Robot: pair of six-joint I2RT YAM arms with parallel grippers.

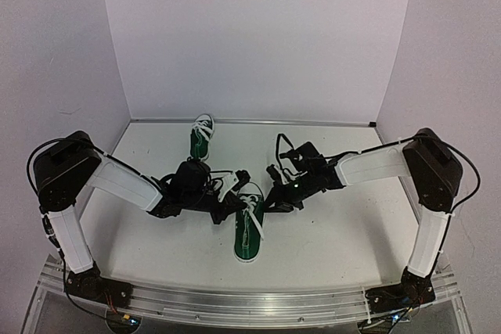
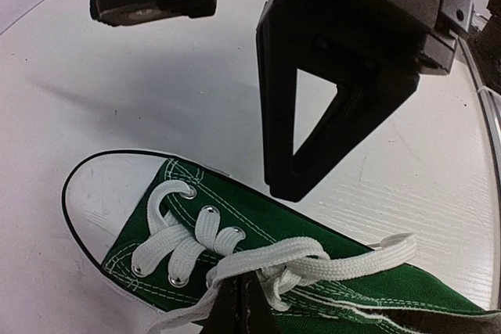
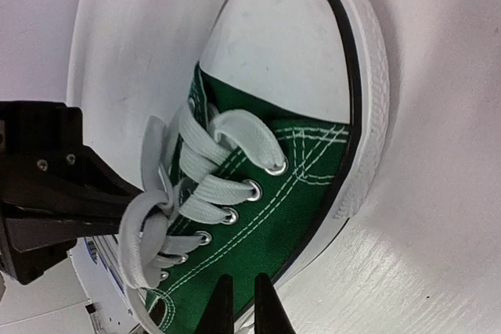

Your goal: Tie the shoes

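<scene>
Green far shoe (image 1: 201, 137), heel end behind left arm (image 1: 129, 185).

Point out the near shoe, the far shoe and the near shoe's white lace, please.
near shoe (image 1: 244, 246): top external view, on its green near end.
far shoe (image 1: 200, 143): top external view, on the green canvas.
white lace (image 2: 352, 262): left wrist view, on the strand lying across the canvas.

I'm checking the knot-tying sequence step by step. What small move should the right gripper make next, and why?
Probably open the right gripper and drop onto the free lace end. The left gripper pinches the white lace at the crossing on the near shoe, while the right hangs open and empty just above it.
</scene>
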